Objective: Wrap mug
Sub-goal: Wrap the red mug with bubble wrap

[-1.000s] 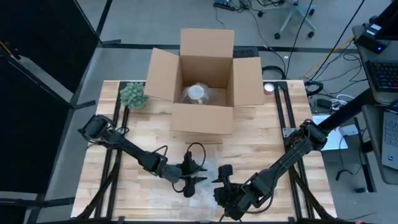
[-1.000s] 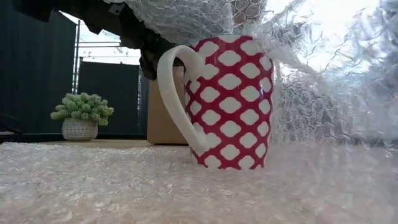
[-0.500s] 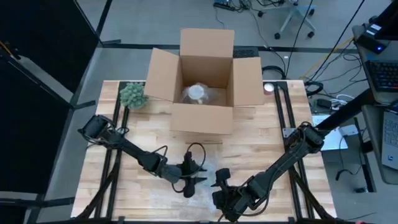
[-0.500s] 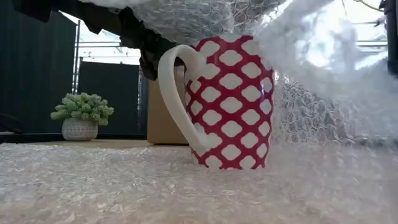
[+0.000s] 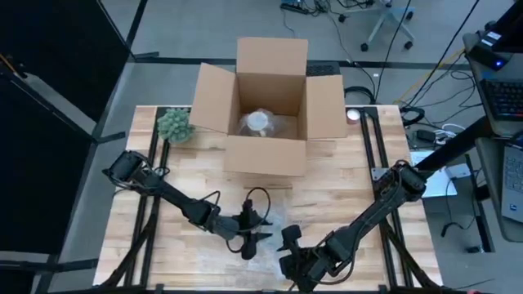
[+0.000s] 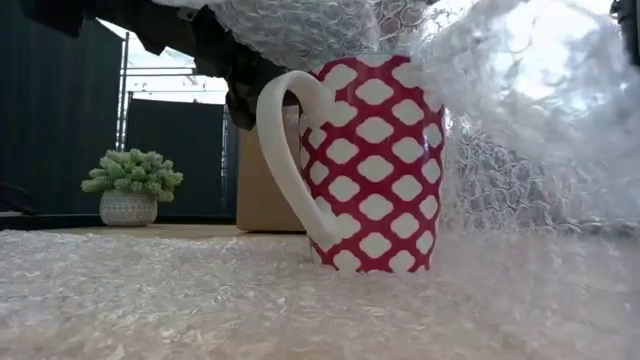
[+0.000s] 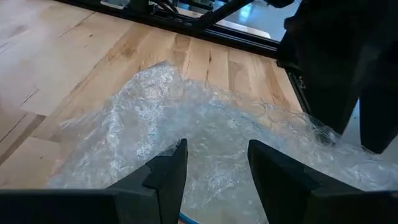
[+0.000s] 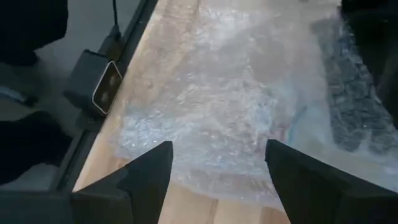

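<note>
A red mug (image 6: 375, 165) with a white lattice pattern and a white handle stands upright on a sheet of bubble wrap (image 6: 200, 300) near the table's front middle. A part of the wrap (image 6: 300, 25) is raised over the mug's top, and another flap (image 6: 530, 110) rises at the side away from the handle. My left gripper (image 5: 249, 235) is above the mug, open over the wrap. My right gripper (image 5: 288, 247) hovers just beside it, toward the right and near edge. Its fingers are apart over the wrap (image 8: 211, 106), and I cannot tell whether they touch it. My left gripper has its two fingers apart over the bubble wrap (image 7: 214, 177), coming at it slanting down from the table's left. The wrap lies over the mug's rim and spreads down onto the table.
An open cardboard box (image 5: 270, 106) holding a wrapped bundle (image 5: 261, 122) stands at the back middle. A small potted plant (image 5: 175, 125) is at the back left. Bare wood lies left and right of the wrap.
My right gripper has gone toward the near edge and slightly left. The flap of wrap on the side away from the mug's handle has swung up and in against the mug, and now covers its upper edge there.
</note>
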### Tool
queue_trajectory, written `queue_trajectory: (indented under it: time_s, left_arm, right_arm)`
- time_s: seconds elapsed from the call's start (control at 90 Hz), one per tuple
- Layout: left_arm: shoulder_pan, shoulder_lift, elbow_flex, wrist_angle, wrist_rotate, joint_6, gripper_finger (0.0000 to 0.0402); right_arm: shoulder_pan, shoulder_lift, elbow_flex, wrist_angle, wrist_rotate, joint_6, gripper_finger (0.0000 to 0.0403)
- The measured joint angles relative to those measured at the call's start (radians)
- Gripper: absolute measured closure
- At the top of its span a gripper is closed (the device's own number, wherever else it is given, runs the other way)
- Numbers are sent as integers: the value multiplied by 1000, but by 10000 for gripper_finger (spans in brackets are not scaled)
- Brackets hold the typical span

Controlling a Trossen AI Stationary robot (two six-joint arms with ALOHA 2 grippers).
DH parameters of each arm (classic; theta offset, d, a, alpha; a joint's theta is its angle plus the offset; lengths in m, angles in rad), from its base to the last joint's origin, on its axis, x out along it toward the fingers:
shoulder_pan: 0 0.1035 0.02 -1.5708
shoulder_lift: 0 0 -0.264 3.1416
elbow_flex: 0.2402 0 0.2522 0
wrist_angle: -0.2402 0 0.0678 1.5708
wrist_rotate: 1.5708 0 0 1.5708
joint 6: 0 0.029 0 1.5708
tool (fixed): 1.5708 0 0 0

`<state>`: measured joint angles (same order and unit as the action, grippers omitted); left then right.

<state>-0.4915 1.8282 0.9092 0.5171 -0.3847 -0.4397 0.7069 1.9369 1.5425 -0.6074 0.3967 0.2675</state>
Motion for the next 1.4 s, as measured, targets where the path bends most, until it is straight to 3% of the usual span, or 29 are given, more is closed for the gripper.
queue_trajectory:
  time_s: [0.211, 0.478, 0.744, 1.044, 1.4]
  left_arm:
    - [0, -1, 0, 2, 0, 0, 240]
    - [0, -2, 0, 1, -11, 1, 240]
    - [-2, -2, 0, -1, -7, 1, 240]
    - [-2, -2, 0, -2, 0, 2, 240]
    - [-2, -2, 1, -2, 12, 2, 240]
  right_arm:
    - [-3, 27, 1, 117, -114, 8, 161]
    - [-50, 86, -1, 66, -9, -52, 161]
    - [-60, 35, 0, -6, -25, -52, 161]
    - [-76, -11, 2, -100, 41, -50, 161]
    - [-131, 85, 4, -99, -60, 5, 161]
